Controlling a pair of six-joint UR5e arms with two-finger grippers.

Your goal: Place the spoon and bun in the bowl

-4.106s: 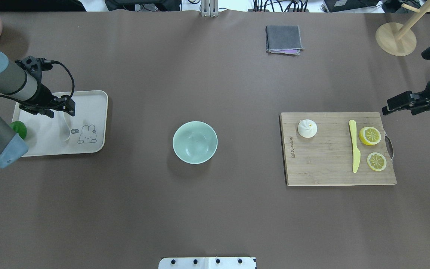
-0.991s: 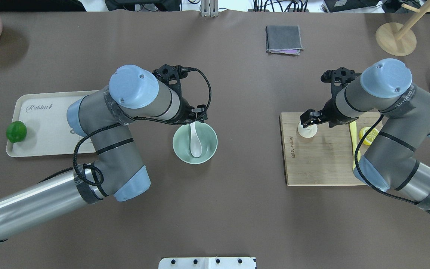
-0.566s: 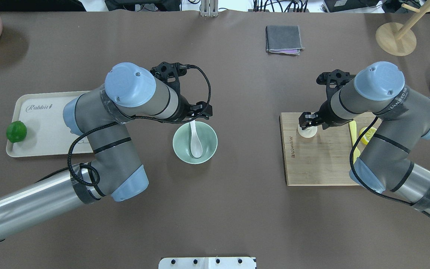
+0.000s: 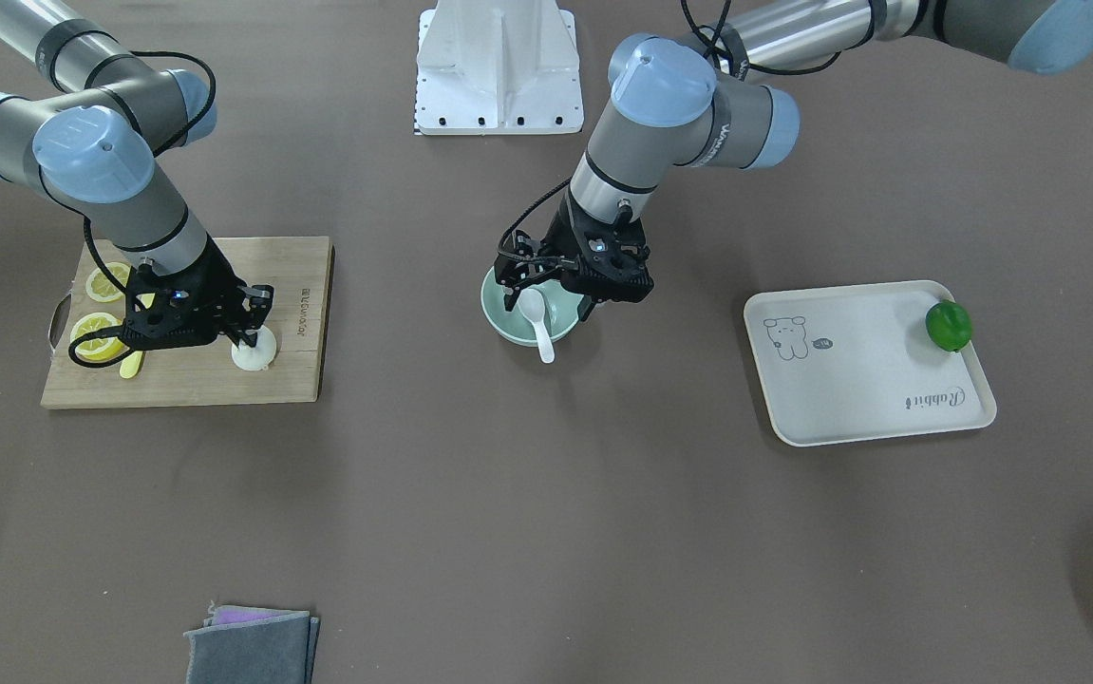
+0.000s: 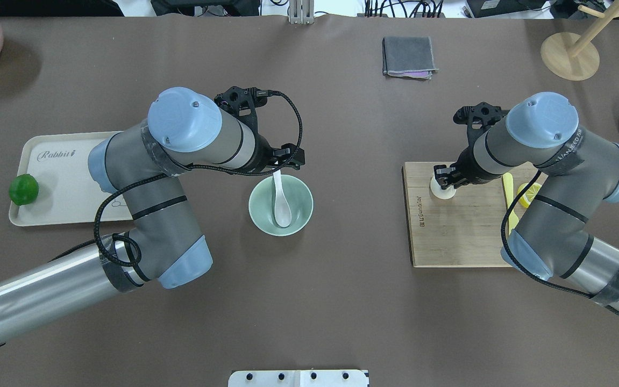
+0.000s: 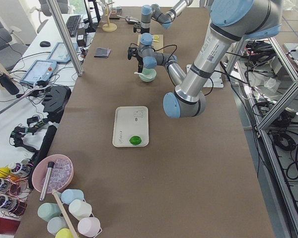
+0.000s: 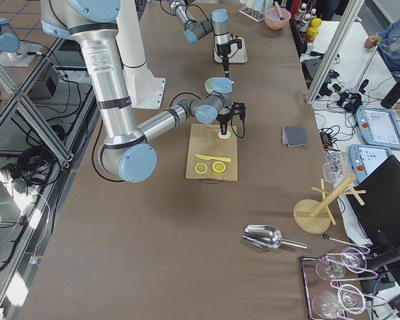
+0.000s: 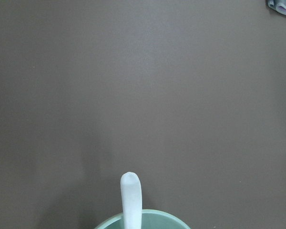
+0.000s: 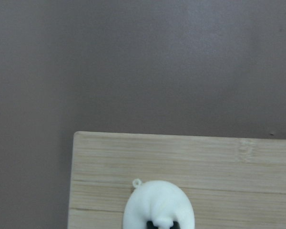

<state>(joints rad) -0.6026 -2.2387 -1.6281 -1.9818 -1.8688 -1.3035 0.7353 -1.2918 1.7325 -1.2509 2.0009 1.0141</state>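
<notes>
- The small white ceramic soup spoon (image 5: 281, 210) lies inside the round pale mint-green bowl (image 5: 257, 214). Its scoop is on the bowl's floor and its handle leans over the bowl's far rim.
- The left gripper (image 5: 286, 160) hangs above that far rim with its fingers spread, gripping nothing.
- The small white pleated steamed bun (image 5: 441, 193) sits well to the bowl's right, on the bowl-side far corner of a bamboo cutting board (image 5: 460, 236), close to its edges.
- The right gripper (image 5: 445, 178) pinches the bun from above.
- Bare brown table lies between the bowl and the board.
- A yellow plastic knife (image 4: 131, 366) and yellow lemon slices (image 4: 95, 337) lie on the board's side away from the bowl.
- A cream rabbit-print tray (image 5: 67, 207) lies left of the bowl, with a green lime (image 5: 23, 189) at its outer edge.
</notes>
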